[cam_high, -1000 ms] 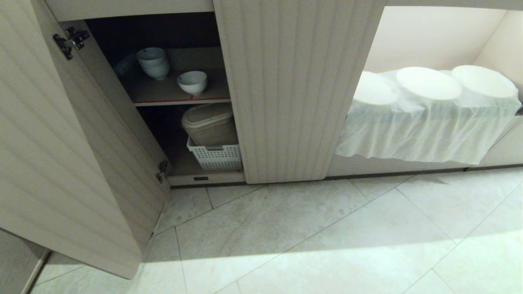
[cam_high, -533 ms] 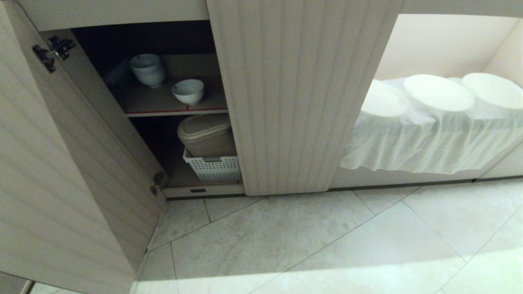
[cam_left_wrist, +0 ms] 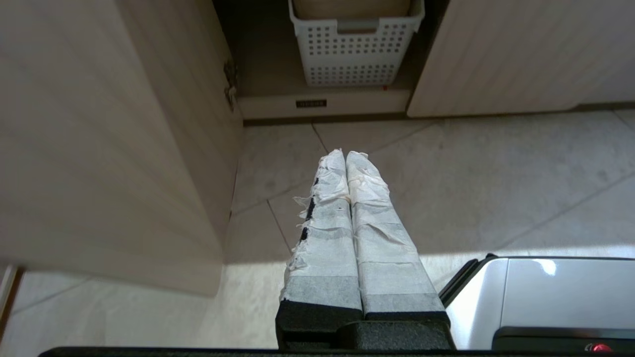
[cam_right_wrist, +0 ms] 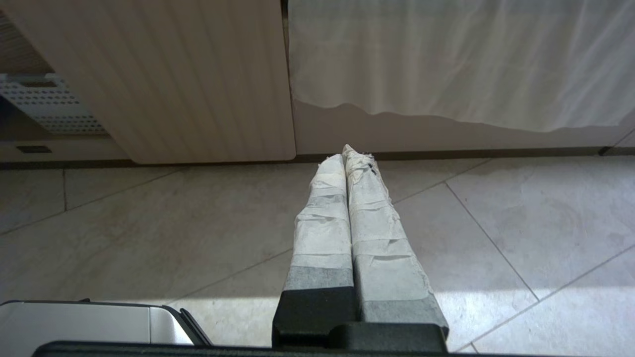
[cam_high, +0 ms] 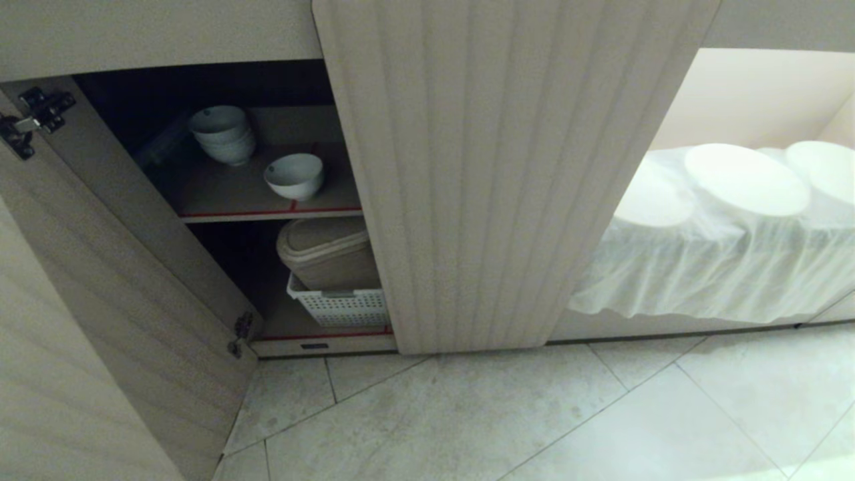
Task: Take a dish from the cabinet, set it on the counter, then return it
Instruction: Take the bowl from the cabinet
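Two grippers hang before us over the pale grey tiled floor (cam_left_wrist: 496, 173), neither carrying anything. Our left gripper (cam_left_wrist: 346, 154) has its tape-wrapped fingers (cam_left_wrist: 327, 238) pressed together, pointing toward the low beige cabinet with vertically ribbed doors (cam_high: 494, 167). Our right gripper (cam_right_wrist: 349, 151) is likewise pressed together, aimed at the foot of the shut ribbed door where it meets a hanging white translucent cloth (cam_right_wrist: 446, 59).

Beyond our left fingertips sits a white perforated plastic basket (cam_left_wrist: 354, 49) at the front edge of the cabinet's bottom shelf, holding a beige rounded lidded container (cam_high: 327, 252). A small dark label on the cabinet's base strip (cam_left_wrist: 311, 103) is too small for us to read. The open ribbed door (cam_high: 100, 321) swings out on our left, with metal hinges (cam_high: 30, 119) at its top and lower down.

On the upper inner shelf with a thin red line along its front edge (cam_high: 267, 214), the small round glossy white bowl (cam_high: 294, 176) stands upright near the front edge, just left of the shut door's edge. Behind it, toward the shelf's back, stands a stack of like white bowls (cam_high: 222, 133), apart from it.

To the right, in an open recess, the cloth drapes over three white round-topped shapes (cam_high: 745, 179).
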`<state>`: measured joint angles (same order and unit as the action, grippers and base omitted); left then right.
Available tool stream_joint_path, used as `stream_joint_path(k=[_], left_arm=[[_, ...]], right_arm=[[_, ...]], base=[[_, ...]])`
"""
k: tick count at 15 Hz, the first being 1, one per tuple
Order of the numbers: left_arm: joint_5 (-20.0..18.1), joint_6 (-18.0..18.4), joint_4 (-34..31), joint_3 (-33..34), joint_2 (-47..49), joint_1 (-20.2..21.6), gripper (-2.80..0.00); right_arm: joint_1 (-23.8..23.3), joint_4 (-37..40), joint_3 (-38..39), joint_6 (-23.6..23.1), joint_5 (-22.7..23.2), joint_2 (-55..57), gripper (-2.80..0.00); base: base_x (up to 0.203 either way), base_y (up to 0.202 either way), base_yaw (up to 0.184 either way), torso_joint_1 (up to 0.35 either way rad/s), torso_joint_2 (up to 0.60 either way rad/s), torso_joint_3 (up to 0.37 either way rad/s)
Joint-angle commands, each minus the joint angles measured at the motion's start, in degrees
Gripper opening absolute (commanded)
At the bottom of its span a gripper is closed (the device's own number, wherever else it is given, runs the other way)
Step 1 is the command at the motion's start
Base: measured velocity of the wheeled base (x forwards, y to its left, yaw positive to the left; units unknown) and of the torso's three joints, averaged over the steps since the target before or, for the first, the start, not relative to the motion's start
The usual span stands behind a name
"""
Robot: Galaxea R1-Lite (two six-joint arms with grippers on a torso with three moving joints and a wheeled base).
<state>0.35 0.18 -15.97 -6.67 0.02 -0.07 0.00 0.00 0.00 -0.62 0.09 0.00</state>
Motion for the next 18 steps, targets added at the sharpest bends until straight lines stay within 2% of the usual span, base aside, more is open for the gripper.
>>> stream_joint_path(k=[1,14,18], left_arm=[[0.0,0.0,0.0,0.0,0.0,0.0,-2.80],[0.0,0.0,0.0,0.0,0.0,0.0,-2.80],[0.0,0.1,-0.1,0.0,0.0,0.0,-2.80]], right_arm=[[0.0,0.0,0.0,0.0,0.0,0.0,-2.80],[0.0,0.0,0.0,0.0,0.0,0.0,-2.80],[0.0,0.0,0.0,0.0,0.0,0.0,-2.80]], base=[[0.196,0.000,0.007,0.002,0.00,0.000],[0.196,0.000,0.000,0.002,0.00,0.002],[0.065,0.000,0.000,0.009,0.00,0.000]])
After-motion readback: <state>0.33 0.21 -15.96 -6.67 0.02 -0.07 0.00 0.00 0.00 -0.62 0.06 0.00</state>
